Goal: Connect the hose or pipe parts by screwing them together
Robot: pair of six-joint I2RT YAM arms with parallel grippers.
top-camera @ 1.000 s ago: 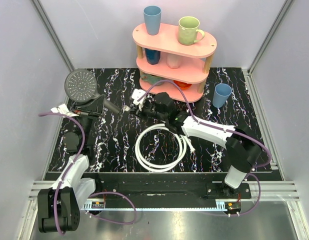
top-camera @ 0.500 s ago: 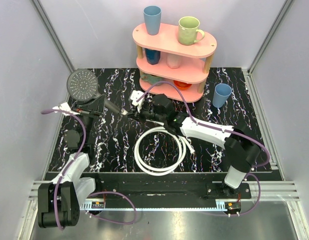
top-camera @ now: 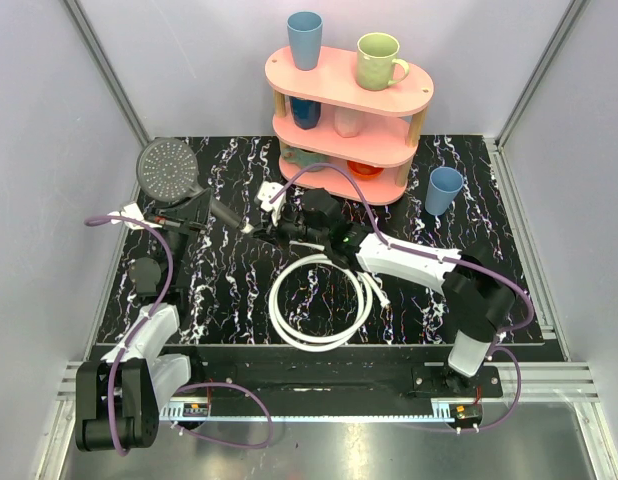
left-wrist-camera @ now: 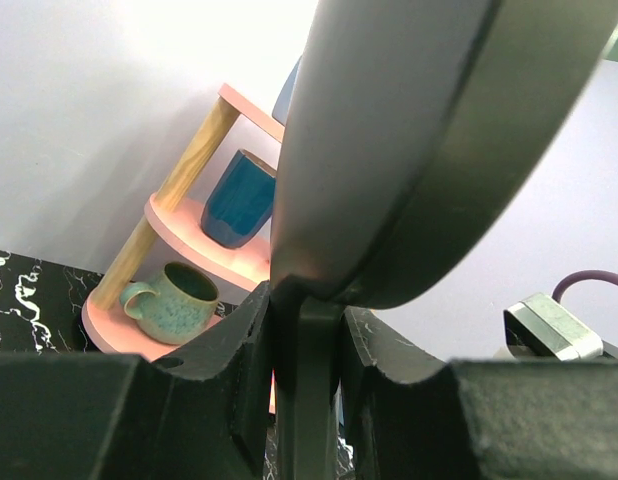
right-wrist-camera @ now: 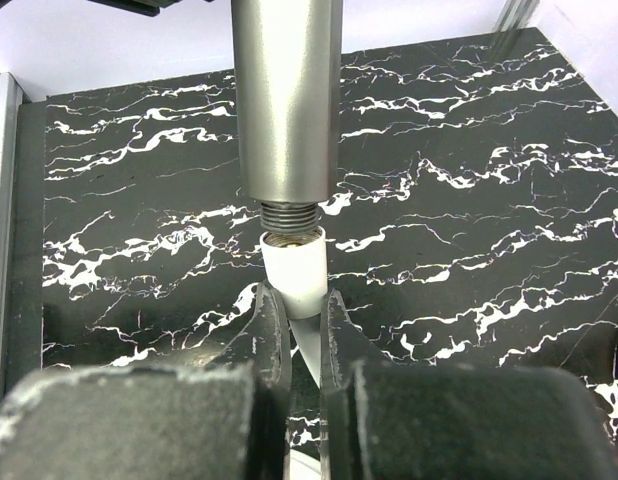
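Left gripper (left-wrist-camera: 305, 338) clamps the rigid grey round-faced shower head (top-camera: 167, 168) by its handle (right-wrist-camera: 287, 100) above the black marbled table (top-camera: 229, 300), far-left corner. Right gripper (right-wrist-camera: 294, 322) pinches the floppy white hose (top-camera: 277, 300) at its slick-looking end fitting (right-wrist-camera: 294, 268), the sensible hold.

The left gripper (left-wrist-camera: 307, 335) moved the shower head (top-camera: 169, 167) a bit right. The right gripper (right-wrist-camera: 294, 322) slid left, bringing the hose end (right-wrist-camera: 293, 268) closer to the handle (right-wrist-camera: 286, 100).
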